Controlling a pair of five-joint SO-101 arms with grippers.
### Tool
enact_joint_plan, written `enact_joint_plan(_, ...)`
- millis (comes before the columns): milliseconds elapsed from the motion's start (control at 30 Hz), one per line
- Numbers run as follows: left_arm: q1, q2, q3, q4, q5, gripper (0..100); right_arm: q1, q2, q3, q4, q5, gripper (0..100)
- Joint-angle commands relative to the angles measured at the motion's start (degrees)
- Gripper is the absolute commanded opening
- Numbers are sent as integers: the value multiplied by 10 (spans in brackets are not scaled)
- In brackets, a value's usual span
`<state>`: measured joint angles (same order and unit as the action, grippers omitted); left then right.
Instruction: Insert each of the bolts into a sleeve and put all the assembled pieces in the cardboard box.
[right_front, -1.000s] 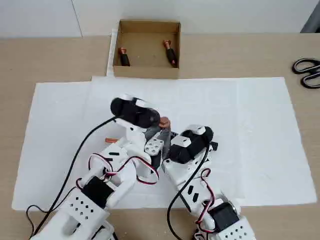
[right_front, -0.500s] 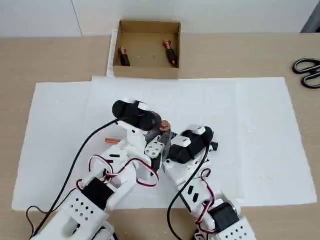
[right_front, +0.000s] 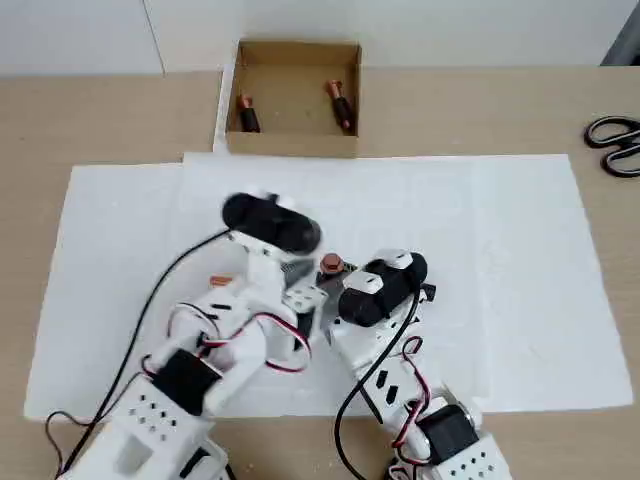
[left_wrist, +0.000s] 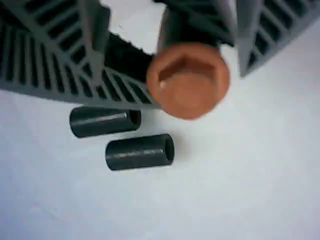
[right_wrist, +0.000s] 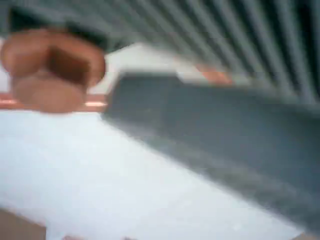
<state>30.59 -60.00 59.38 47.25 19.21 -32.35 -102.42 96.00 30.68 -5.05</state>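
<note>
A copper bolt head (right_front: 330, 263) stands upright between the two arms, seated in a black sleeve. In the left wrist view the bolt head (left_wrist: 187, 80) faces the camera. My right gripper (right_front: 337, 277) is shut on this piece, and its grey finger (right_wrist: 200, 125) lies to the right of the bolt head (right_wrist: 52, 70) in the right wrist view. My left gripper (right_front: 312, 272) stands open just left of the piece, its ribbed fingers (left_wrist: 75, 55) spread on either side. Two loose black sleeves (left_wrist: 105, 121) (left_wrist: 140, 151) lie on the white paper below. A loose bolt (right_front: 220, 281) lies beside the left arm. The cardboard box (right_front: 295, 145) holds two assembled pieces (right_front: 247, 113) (right_front: 341, 103).
White paper (right_front: 520, 280) covers the middle of the wooden table, with open room on its right half. Scissors (right_front: 615, 143) lie at the far right edge. The two arms stand close together near the front.
The left arm has drawn back to the left and its fingers have come off the bolt. The bolt piece now sits slightly lower, beside the right gripper.
</note>
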Motion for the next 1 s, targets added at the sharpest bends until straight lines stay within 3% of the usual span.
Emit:
enact_joint_plan(0, -35, -6, -74, 36, -5, 176, 0, -15, 4, -4, -3, 4)
enact_joint_plan(267, -134, -6, -167, 115, -5, 176, 0, -15, 4, -4, -3, 4)
enact_joint_plan(433, -301, -6, -213, 229, -20, 177, 48, -15, 4, 0, -3, 4)
enact_joint_plan(633, -520, -6, -224, 354, -231, 176, 78, -15, 1, 55, 37, 4)
enact_joint_plan(700, -575, -6, -236, 390, -255, 176, 105, -15, -18, 57, 39, 4)
enact_joint_plan(833, -634, -6, -258, 437, -258, 176, 131, 15, -105, 54, 70, 4)
enact_joint_plan(967, -636, -6, -258, 441, -256, 176, 134, 139, -229, 28, 88, 4)
